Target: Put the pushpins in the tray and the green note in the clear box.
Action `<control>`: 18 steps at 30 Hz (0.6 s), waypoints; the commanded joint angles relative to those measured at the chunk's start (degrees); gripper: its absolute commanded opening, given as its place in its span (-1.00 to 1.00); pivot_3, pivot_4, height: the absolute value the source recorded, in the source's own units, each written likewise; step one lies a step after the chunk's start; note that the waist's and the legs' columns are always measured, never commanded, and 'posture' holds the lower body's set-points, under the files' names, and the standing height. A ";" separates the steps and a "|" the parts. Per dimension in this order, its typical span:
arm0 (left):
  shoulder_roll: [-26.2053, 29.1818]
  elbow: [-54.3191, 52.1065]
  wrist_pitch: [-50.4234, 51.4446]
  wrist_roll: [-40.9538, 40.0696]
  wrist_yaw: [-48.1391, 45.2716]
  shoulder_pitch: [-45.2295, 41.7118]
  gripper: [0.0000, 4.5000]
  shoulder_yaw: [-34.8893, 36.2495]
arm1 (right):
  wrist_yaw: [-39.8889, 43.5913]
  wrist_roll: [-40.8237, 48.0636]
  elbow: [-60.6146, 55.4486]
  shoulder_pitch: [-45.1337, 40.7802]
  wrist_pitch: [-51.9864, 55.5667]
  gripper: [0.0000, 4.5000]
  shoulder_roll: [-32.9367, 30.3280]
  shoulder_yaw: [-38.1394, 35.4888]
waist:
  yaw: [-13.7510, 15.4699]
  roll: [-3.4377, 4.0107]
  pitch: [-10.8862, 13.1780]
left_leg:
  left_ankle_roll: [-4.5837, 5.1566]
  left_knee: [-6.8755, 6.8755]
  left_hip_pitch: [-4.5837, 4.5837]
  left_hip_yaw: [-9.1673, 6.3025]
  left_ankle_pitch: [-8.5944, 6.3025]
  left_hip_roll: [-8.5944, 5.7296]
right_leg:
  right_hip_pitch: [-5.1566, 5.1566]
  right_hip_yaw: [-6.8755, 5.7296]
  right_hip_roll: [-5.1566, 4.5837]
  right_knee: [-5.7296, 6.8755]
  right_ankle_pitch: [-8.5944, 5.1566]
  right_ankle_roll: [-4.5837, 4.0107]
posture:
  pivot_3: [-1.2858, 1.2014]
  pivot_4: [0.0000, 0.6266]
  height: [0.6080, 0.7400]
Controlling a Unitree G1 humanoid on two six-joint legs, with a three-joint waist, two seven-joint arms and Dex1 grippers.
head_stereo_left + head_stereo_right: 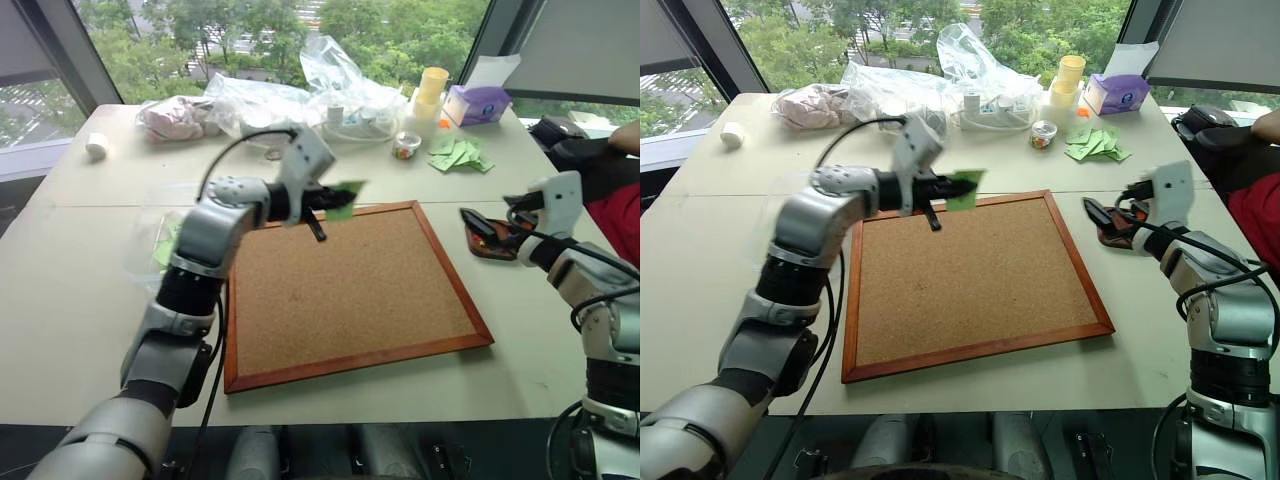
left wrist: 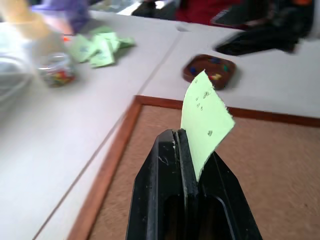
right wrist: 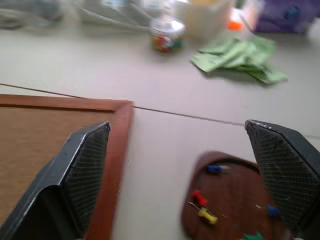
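Left gripper (image 2: 192, 150) is clamped on the small light-green paper note (image 2: 206, 119), held above the wood-framed corkboard (image 1: 350, 290). Right gripper (image 3: 182, 165), jaws wide apart, hovers over the round dark reddish-brown wooden tray (image 3: 227, 200) holding coloured pushpins (image 3: 202, 205), apparently five.

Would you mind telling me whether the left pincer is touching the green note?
Touching. In the left wrist view the left pincer is shut on the green note, whose lower edge is pinched between the two black fingers above the corkboard.
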 commanded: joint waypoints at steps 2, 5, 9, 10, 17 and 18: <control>5.00 -5.14 11.91 4.08 15.28 -0.76 -1.00 10.12 | 7.67 9.81 -9.59 -3.87 7.47 0.97 -2.15 4.77 | -0.27 -0.02 -0.01 | -0.02 -0.03 0.03 -0.03 0.01 -0.02 | 0.04 -0.03 -0.05 0.01 0.00 0.00 | 0.03 -0.52 0.97; 7.30 -8.53 20.59 7.51 23.54 1.03 -1.00 13.69 | 12.11 13.34 -13.03 -7.20 10.41 0.97 -2.94 9.83 | -0.39 -0.04 0.00 | -0.02 -0.02 0.03 -0.02 0.01 -0.05 | 0.02 -0.04 -0.09 0.02 0.01 0.01 | 0.03 -0.52 0.97; 7.41 -13.89 27.95 7.34 26.97 4.10 -1.00 15.38 | 16.20 13.87 -14.04 -9.57 11.17 0.97 -4.60 14.80 | 0.70 -0.23 -0.01 | -0.02 -0.03 -0.04 -0.10 0.01 -0.09 | 0.03 -0.15 -0.16 -0.01 0.00 0.00 | 0.03 -0.52 0.97; 7.19 -15.74 29.89 6.97 27.41 5.31 -1.00 16.17 | 17.42 13.66 -14.31 -10.12 11.08 0.97 -5.00 16.32 | 0.96 -0.24 0.00 | -0.01 -0.03 -0.04 -0.07 0.01 -0.11 | 0.03 -0.15 -0.19 -0.03 0.00 0.00 | 0.03 -0.52 0.97; 5.37 -19.45 35.12 8.59 33.21 14.45 -0.59 19.27 | 21.11 7.33 -10.39 -12.12 5.67 1.00 -4.78 24.09 | 1.21 -0.47 0.08 | -0.02 -0.02 -0.03 -0.05 0.01 -0.12 | 0.02 -0.17 -0.24 -0.02 0.01 -0.01 | 0.03 -0.52 0.97; 5.75 -19.63 34.38 8.56 33.52 14.58 -0.38 18.87 | 21.23 7.12 -10.25 -12.09 5.52 1.00 -4.82 24.09 | 1.22 -0.52 0.09 | -0.03 -0.02 -0.03 -0.04 0.02 -0.11 | 0.02 -0.17 -0.24 -0.02 0.01 -0.01 | 0.03 -0.52 0.97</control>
